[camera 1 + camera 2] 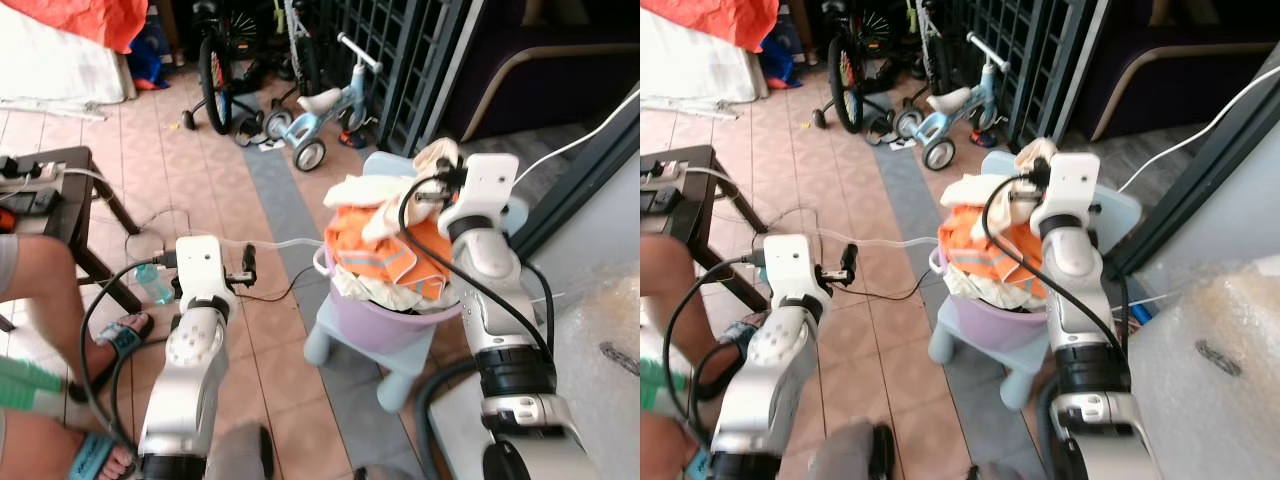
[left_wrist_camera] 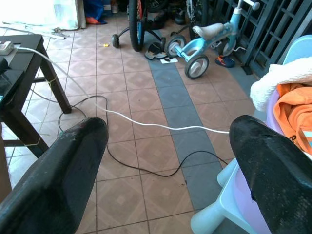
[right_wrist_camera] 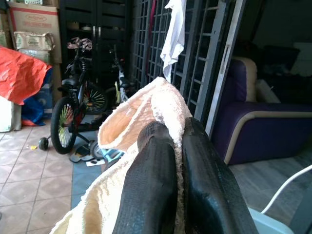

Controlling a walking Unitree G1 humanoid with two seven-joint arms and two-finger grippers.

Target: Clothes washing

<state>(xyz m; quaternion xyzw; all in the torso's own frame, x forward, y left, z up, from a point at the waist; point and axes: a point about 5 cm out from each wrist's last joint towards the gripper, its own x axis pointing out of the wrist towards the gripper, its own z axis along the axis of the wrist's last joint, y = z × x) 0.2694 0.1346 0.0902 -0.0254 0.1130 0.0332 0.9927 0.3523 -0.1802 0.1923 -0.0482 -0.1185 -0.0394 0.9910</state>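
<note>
A tiled floor [image 1: 270, 310] runs from the robot's feet out to a dark metal gate [image 1: 400, 50], where a black bicycle [image 1: 215, 70] and a small blue tricycle [image 1: 325, 110] are parked. At the robot's left stands a dark side surface [image 1: 60, 200] carrying a power strip, with a white cable [image 2: 146, 124] trailing across the tiles, and a seated person's sandalled foot [image 1: 120, 335] rests on the floor beside it.

Directly ahead, a pale blue child's chair [image 1: 390, 350] carries a lilac laundry basket [image 1: 395, 320], heaped above its rim with clothes: an orange garment [image 1: 385, 250] on top of lighter pieces. The right tool [image 3: 173, 161] is raised over the heap with its two black fingers pressed together on a fold of a cream towel [image 3: 146, 117], which hangs from them back toward the pile. The left tool [image 1: 245, 268] hovers in the air to the left of the basket, near its rim but touching nothing; the left wrist view shows its fingers [image 2: 58, 170] spread wide apart.

The step in hand appears to be pulling laundry out of the basket, one piece at a time. The next move probably calls for lifting the towel high enough to come free of the orange garment, then carrying it toward the washer, whose position I cannot tell; the pinch is on a thin fold and could slip.
</note>
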